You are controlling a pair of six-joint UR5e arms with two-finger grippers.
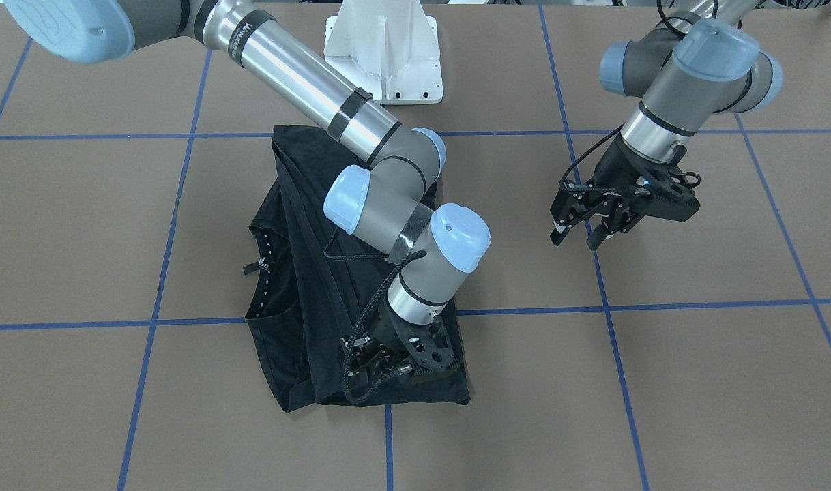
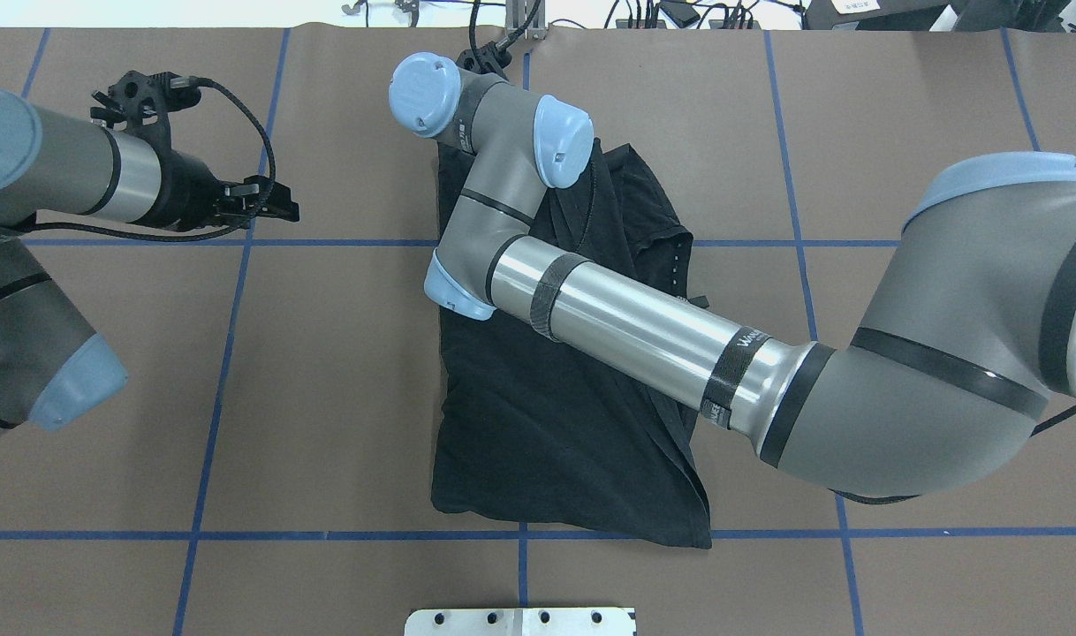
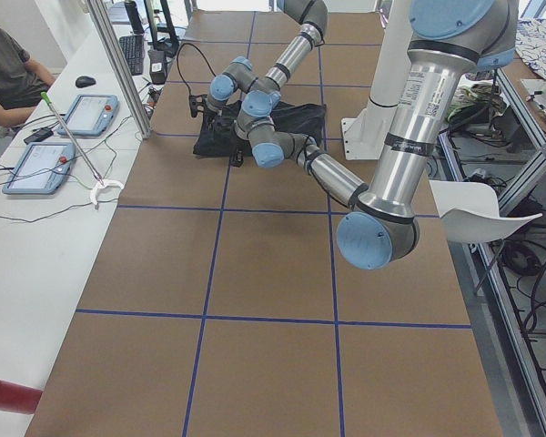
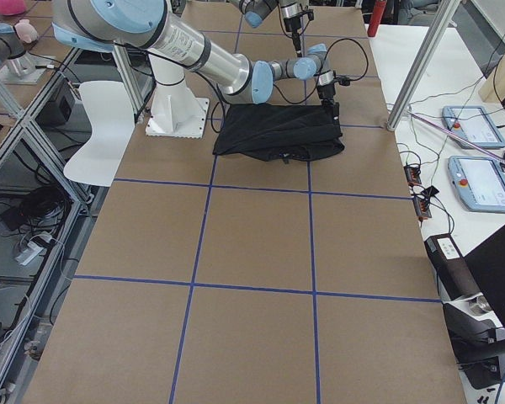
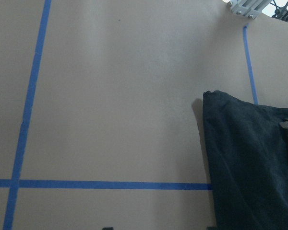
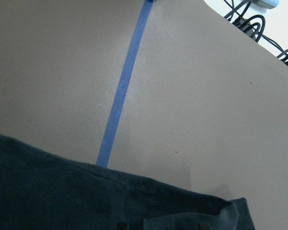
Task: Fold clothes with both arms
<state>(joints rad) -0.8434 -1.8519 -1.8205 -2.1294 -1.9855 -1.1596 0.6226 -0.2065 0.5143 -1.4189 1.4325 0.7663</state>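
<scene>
The black T-shirt (image 1: 299, 300) lies folded in soft, rumpled cotton near the middle of the bench (image 1: 695, 382), its print hidden. The right gripper (image 1: 368, 375) sits on the hem, black against black, so I cannot tell whether its fingers pinch cloth. The left gripper (image 1: 577, 239) hangs apart over bare bench, fingers spread.

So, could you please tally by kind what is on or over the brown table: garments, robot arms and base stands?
black T-shirt: 1
robot arms: 2, the left arm and the right arm
white base stand: 1
Total: 4
</scene>
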